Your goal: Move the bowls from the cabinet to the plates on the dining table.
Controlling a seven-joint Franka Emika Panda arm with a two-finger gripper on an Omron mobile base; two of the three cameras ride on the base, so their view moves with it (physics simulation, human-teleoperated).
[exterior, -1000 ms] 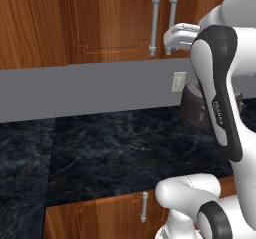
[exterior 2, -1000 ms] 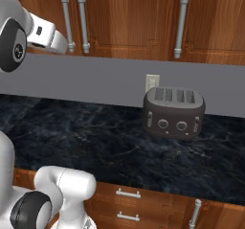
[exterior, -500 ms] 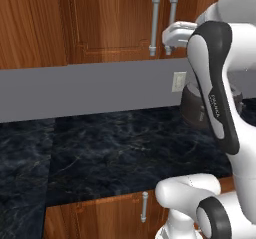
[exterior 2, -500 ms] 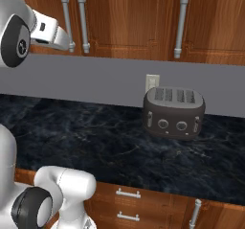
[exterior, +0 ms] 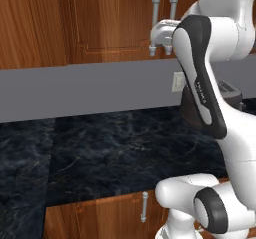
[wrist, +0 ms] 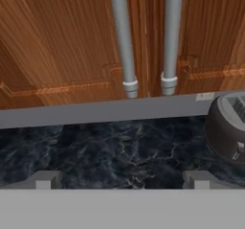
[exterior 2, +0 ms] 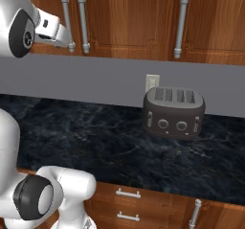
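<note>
The cabinet [exterior: 110,18] is a reddish-brown wall unit, and both of its doors are closed. Two vertical silver handles [wrist: 123,36] hang side by side at the door seam. My gripper [wrist: 122,180] is open, raised in front of the lower ends of these handles and holding nothing. It also shows in the left base view [exterior: 159,39] and the right base view [exterior 2: 67,42], just short of the handles [exterior 2: 65,19]. The bowls are hidden behind the closed doors. The plates and the dining table are out of view.
A black marble counter [exterior 2: 86,137] runs below the cabinet against a grey backsplash. A dark toaster [exterior 2: 174,113] stands on it to the right, under a wall outlet [exterior 2: 152,82]. A further cabinet door with a handle [exterior 2: 180,24] lies right of it.
My hand has moved closer to the pair of cabinet handles and stayed open. The doors have not moved.
</note>
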